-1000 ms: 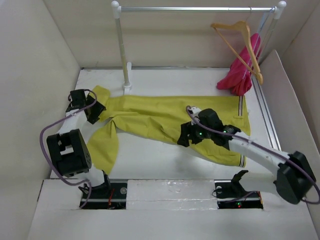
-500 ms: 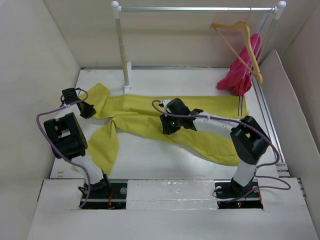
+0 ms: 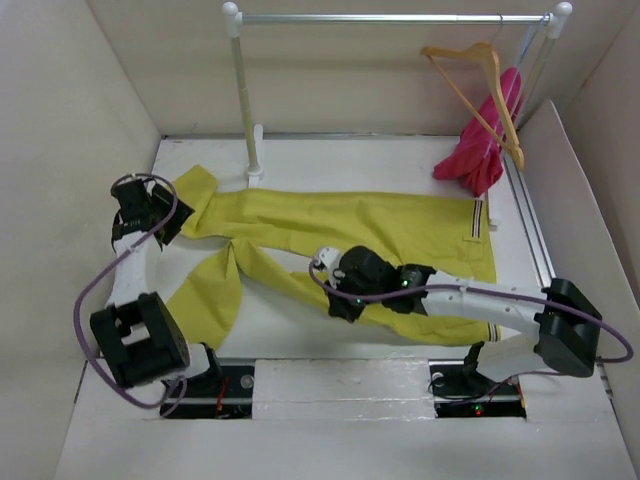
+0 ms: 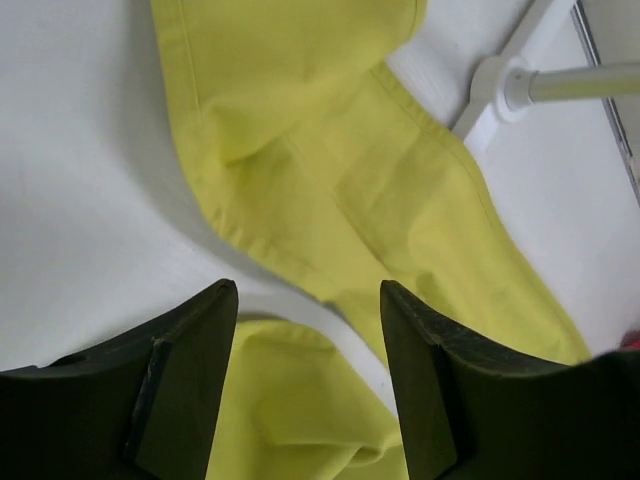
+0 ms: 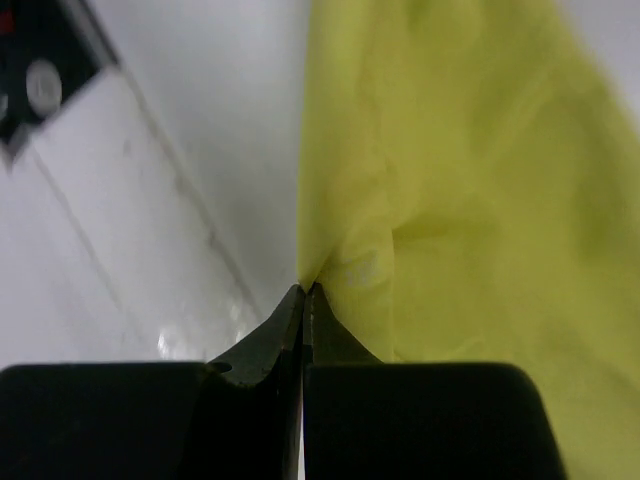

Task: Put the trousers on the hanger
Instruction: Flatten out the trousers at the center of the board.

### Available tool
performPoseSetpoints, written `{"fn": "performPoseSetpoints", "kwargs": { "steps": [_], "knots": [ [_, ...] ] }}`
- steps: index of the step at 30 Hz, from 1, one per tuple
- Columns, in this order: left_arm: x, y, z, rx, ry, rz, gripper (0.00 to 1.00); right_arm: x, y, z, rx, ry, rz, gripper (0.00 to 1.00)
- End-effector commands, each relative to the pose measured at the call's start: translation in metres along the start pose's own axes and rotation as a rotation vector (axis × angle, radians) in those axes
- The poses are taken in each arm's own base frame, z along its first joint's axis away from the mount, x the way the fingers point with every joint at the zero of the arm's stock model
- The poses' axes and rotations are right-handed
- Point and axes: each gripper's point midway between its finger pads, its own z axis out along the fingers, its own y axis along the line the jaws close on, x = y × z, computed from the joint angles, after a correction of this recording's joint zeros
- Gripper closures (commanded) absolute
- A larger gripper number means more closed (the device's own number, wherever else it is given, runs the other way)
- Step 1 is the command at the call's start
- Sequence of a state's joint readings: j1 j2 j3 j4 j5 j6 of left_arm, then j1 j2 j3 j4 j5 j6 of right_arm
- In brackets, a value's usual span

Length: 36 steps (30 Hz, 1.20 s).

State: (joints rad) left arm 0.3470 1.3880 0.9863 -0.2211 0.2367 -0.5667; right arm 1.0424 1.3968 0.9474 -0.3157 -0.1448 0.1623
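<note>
The yellow-green trousers lie spread flat across the table, striped trim at the right end. My right gripper sits at the near edge of the lower leg, shut. In the right wrist view its tips pinch a fold of the trousers at the hem edge. At the far left end of the cloth my left gripper hovers open. In the left wrist view its fingers stand apart above the trousers, gripping nothing. The tan wooden hanger hangs from the rail at the back right.
A white-and-silver clothes rail spans the back, its left post standing just behind the trousers, base in the left wrist view. A magenta-pink garment hangs beside the hanger. Walls enclose the table on three sides.
My right arm swept from the middle of the trousers to the lower leg's near edge and shut on the cloth. The cloth shifted. My left gripper drew back a little leftward.
</note>
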Motion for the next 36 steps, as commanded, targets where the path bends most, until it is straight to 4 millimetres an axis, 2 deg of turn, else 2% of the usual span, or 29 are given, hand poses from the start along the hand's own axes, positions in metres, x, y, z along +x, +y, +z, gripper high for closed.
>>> {"fn": "performPoseSetpoints", "kwargs": {
  "steps": [1,2,3,4,5,6,7,9,12,14,15,16,18,19,20,22,24,26,27,29,30,31,32,33,34,35,36],
  "knots": [
    [0.032,0.014,-0.034,-0.049,0.020,0.075,0.45,0.080,0.024,-0.005,-0.079,0.226,0.057,1.00],
    [0.046,0.021,-0.042,-0.074,0.049,0.092,0.45,0.088,0.018,-0.007,-0.041,0.244,0.074,0.99],
    [0.061,0.032,-0.048,-0.097,0.075,0.098,0.45,0.096,0.012,-0.009,-0.012,0.261,0.083,0.84],
    [0.063,0.031,-0.061,-0.083,0.055,0.101,0.45,0.104,0.009,-0.013,0.020,0.293,0.083,0.72],
    [0.077,0.041,-0.070,-0.115,0.089,0.089,0.45,0.102,0.002,-0.015,0.063,0.284,0.075,0.60],
    [0.087,0.051,-0.076,-0.145,0.106,0.077,0.37,0.096,0.001,-0.018,0.075,0.270,0.069,0.41],
    [0.091,0.054,-0.081,-0.190,0.106,0.092,0.36,0.090,0.000,-0.024,0.083,0.257,0.060,0.35],
    [0.103,0.053,-0.089,-0.219,0.158,0.097,0.34,0.072,0.000,-0.031,0.097,0.213,0.042,0.30],
    [0.114,0.061,-0.084,-0.252,0.212,0.084,0.34,0.051,0.000,-0.041,0.100,0.152,0.020,0.29],
    [0.114,0.066,-0.079,-0.282,0.220,0.084,0.34,0.033,-0.001,-0.048,0.103,0.099,0.008,0.29],
    [0.115,0.067,-0.076,-0.287,0.228,0.082,0.31,0.027,0.000,-0.050,0.102,0.083,0.002,0.29],
    [0.120,0.072,-0.069,-0.303,0.263,0.093,0.20,0.018,-0.002,-0.052,0.108,0.054,0.004,0.29],
    [0.128,0.076,-0.059,-0.352,0.310,0.144,0.20,0.006,-0.004,-0.056,0.111,0.011,-0.002,0.29],
    [0.140,0.086,-0.049,-0.401,0.383,0.136,0.22,0.000,-0.003,-0.056,0.108,-0.010,-0.008,0.29],
    [0.144,0.084,-0.041,-0.395,0.402,0.133,0.23,-0.008,-0.005,-0.059,0.113,-0.028,-0.009,0.29],
    [0.163,0.080,-0.030,-0.387,0.461,0.133,0.28,-0.016,-0.007,-0.063,0.119,-0.043,-0.013,0.29],
    [0.173,0.073,-0.017,-0.366,0.451,0.135,0.34,-0.028,-0.008,-0.069,0.125,-0.071,-0.012,0.29],
    [0.180,0.084,-0.005,-0.410,0.450,0.138,0.62,-0.035,-0.017,-0.076,0.145,-0.094,0.008,0.29],
    [0.185,0.089,-0.002,-0.418,0.468,0.141,0.97,-0.041,-0.019,-0.081,0.149,-0.116,0.018,0.29],
    [0.182,0.097,0.001,-0.468,0.493,0.160,1.00,-0.042,-0.029,-0.086,0.171,-0.130,0.048,0.29],
    [0.143,0.069,0.007,-0.441,0.408,0.210,1.00,-0.035,-0.037,-0.085,0.186,-0.119,0.065,0.29],
    [0.141,0.076,-0.001,-0.481,0.405,0.222,1.00,-0.035,-0.037,-0.086,0.186,-0.122,0.065,0.29],
    [0.122,0.065,-0.005,-0.479,0.359,0.245,1.00,-0.031,-0.044,-0.087,0.203,-0.117,0.086,0.29],
    [0.081,0.033,-0.010,-0.426,0.257,0.287,1.00,-0.026,-0.049,-0.086,0.214,-0.106,0.098,0.29],
    [0.057,0.027,-0.028,-0.462,0.189,0.315,1.00,-0.014,-0.054,-0.084,0.226,-0.084,0.110,0.29],
    [0.038,0.017,-0.039,-0.465,0.139,0.326,1.00,-0.010,-0.057,-0.084,0.235,-0.081,0.135,0.29],
    [0.008,-0.005,-0.054,-0.441,0.049,0.329,1.00,-0.006,-0.066,-0.085,0.254,-0.079,0.161,0.29]
  ]
}}
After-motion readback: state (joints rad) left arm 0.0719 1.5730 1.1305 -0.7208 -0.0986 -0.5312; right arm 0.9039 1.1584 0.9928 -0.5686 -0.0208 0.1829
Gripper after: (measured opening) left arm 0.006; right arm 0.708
